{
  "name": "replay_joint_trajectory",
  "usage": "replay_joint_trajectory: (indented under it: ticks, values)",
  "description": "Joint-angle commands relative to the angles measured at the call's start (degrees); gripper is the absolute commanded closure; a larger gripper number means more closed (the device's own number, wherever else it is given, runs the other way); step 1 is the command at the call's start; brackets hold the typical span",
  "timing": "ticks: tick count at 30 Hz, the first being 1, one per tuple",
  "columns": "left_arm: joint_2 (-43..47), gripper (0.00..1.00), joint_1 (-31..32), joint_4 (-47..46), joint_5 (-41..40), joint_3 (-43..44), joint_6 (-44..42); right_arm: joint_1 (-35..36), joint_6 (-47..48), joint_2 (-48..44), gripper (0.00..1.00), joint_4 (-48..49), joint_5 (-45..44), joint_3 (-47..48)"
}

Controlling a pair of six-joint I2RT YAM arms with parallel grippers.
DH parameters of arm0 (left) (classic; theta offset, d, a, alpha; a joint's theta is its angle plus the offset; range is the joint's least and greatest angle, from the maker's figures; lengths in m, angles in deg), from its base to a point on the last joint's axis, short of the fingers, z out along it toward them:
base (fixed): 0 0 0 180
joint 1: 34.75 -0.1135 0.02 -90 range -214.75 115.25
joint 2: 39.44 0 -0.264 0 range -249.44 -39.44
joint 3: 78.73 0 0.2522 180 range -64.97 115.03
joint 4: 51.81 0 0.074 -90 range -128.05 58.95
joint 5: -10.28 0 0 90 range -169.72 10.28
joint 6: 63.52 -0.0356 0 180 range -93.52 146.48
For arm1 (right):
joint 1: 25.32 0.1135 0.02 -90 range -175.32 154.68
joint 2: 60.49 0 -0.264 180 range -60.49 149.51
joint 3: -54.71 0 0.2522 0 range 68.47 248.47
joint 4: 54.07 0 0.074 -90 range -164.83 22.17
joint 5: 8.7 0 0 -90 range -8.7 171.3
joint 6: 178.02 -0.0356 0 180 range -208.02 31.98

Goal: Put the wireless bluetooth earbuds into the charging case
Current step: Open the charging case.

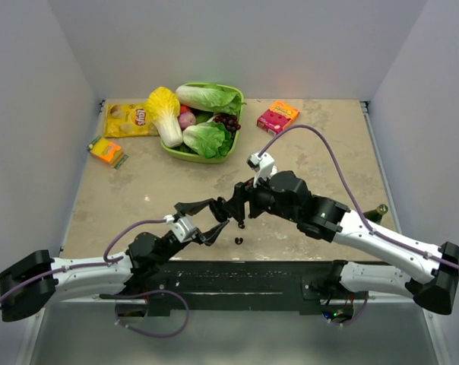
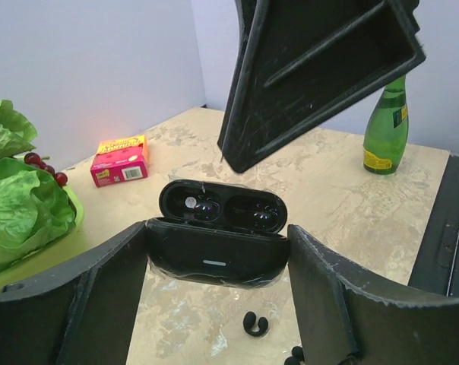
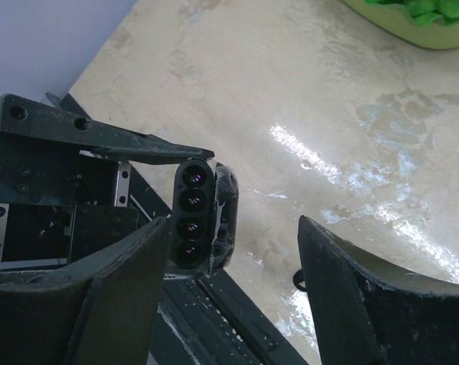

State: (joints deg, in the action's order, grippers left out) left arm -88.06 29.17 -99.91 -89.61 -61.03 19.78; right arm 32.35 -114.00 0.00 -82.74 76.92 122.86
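Charging case [image 2: 214,262], black, lid open, sits clamped in the left gripper [image 2: 216,236], two earbuds [image 2: 255,323] on the table [image 2: 351,190] below. Right wrist: right gripper [image 3: 233,220] spread, case just beyond. Overhead: both arms meet near the table's near edge, with free tabletop farther out.

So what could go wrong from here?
1. The buds lie on the table below the case; they are tiny, so the open right jaws could flick one away, maybe off the near edge.
2. The right jaws hang just over the open case that the left jaws grip; a bump could knock it loose or shut its lid.
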Motion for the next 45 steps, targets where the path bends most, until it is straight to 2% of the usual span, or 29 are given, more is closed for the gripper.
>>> replay_joint_trajectory:
  ticks: [1,9,17,29,35,37,38,39,41,42,44,45]
  values:
    - [0.81,1.00,0.68,-4.40,-0.57,0.36,-1.30,-1.24,-2.32,1.12,0.32,5.33,4.21,-0.42]
    - [1.42,1.00,1.38,-4.32,-0.39,0.63,-1.47,-3.44,-4.52,1.74,0.37,8.50,8.33,-2.01]
    - [1.42,1.00,1.73,-5.10,-0.57,0.80,-2.00,-3.62,-4.87,3.14,0.49,9.38,10.18,-2.27]
    - [2.39,1.00,1.91,-5.02,-1.27,0.71,-2.00,-3.62,-4.87,4.02,0.60,8.76,10.27,-2.80]
    - [1.78,1.00,2.00,-5.02,-1.97,0.89,-1.21,-3.62,-3.47,3.67,0.79,8.06,10.27,-2.62]
    - [1.08,1.00,2.00,-4.41,-3.20,1.15,0.10,-3.62,-1.81,3.15,0.92,7.89,9.40,-2.27]
    - [0.64,0.94,2.00,-3.97,-3.64,1.59,0.54,-3.62,-1.19,2.53,0.99,7.71,8.35,-2.01]
    - [0.20,0.78,1.91,-3.09,-3.91,2.03,1.07,-3.62,-0.31,2.35,1.00,7.19,8.34,-1.05]
    - [-1.29,0.61,2.00,1.03,-4.26,4.21,2.74,-3.53,2.59,1.39,1.00,5.34,7.47,0.18]
    - [-2.52,0.49,2.00,2.52,-4.26,5.10,3.27,-3.53,3.56,1.04,1.00,4.64,7.11,1.32]
    - [-3.76,0.40,1.91,5.96,-4.70,6.85,4.76,-3.44,6.72,-0.19,1.00,2.44,6.23,2.64]
    - [-4.81,0.31,2.00,6.58,-4.79,7.30,5.29,-3.44,7.77,-0.54,1.00,1.65,5.18,3.78]
